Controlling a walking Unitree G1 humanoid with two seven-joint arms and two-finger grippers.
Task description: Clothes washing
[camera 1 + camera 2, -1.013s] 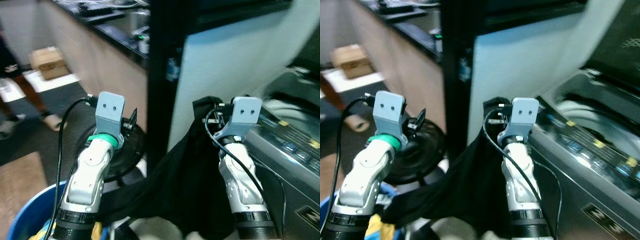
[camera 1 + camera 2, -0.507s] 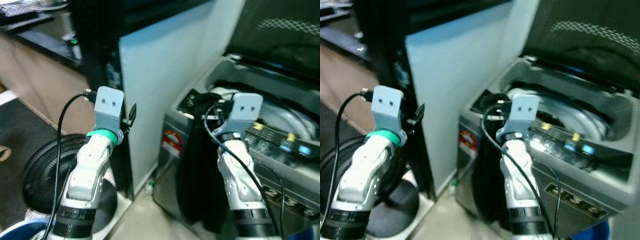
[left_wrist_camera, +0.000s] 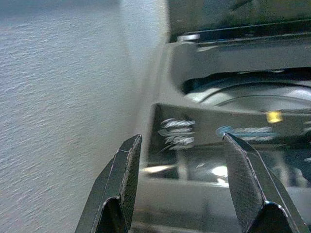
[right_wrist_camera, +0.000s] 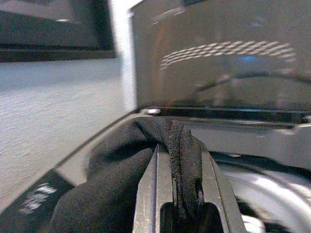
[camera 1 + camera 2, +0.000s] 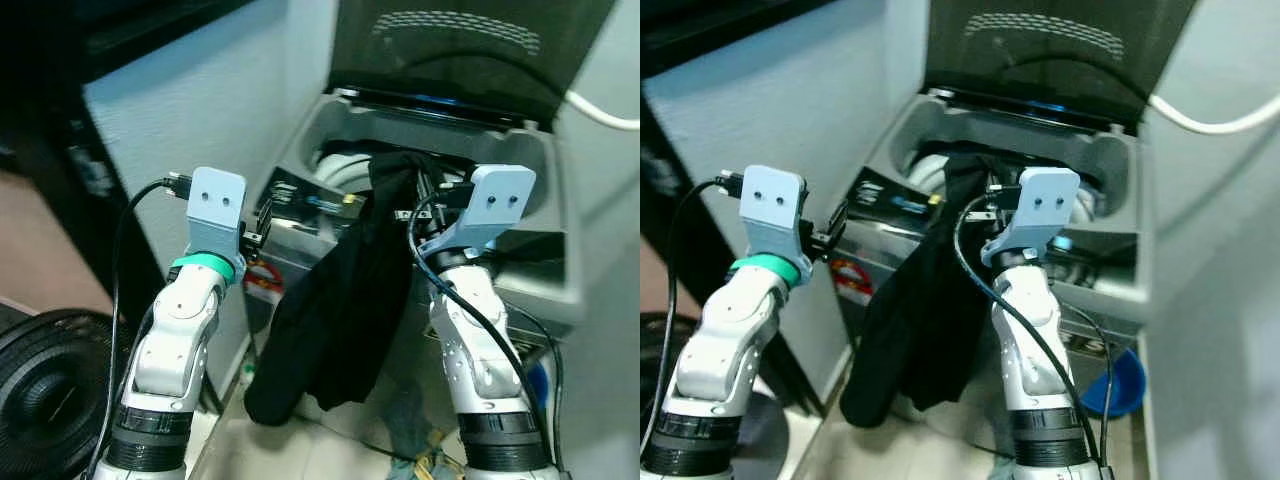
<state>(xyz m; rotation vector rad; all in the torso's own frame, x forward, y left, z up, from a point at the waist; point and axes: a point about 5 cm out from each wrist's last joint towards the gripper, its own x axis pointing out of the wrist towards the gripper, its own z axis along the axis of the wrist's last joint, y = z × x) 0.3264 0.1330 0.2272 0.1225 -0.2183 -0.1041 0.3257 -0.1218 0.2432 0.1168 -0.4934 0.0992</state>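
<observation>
my right gripper (image 4: 178,182) is clamped narrow on a fold of a black garment (image 5: 340,300), the cloth pinched between both fingers (image 4: 148,194) and bunched over their tips. i hold it up just above the front rim of the washing machine (image 5: 540,300), so the top of the garment sits at the mouth of the drum (image 5: 930,170) while the rest hangs down over the front edge and the control panel (image 5: 300,205), its lowest fold dangling close to the floor (image 5: 300,450). the lid (image 5: 470,40) stands raised at the back, leaving the tub opening free ahead of my right wrist. my left gripper (image 3: 187,182) is spread wide and holds nothing; it hovers beside the machine's near corner, close to the pale textured wall (image 5: 210,110) on my left, with the panel's edge showing between its fingers. a white hose (image 5: 1210,120) crosses the wall on my right, and a blue bowl (image 5: 1120,385) lies low beside the machine.
</observation>
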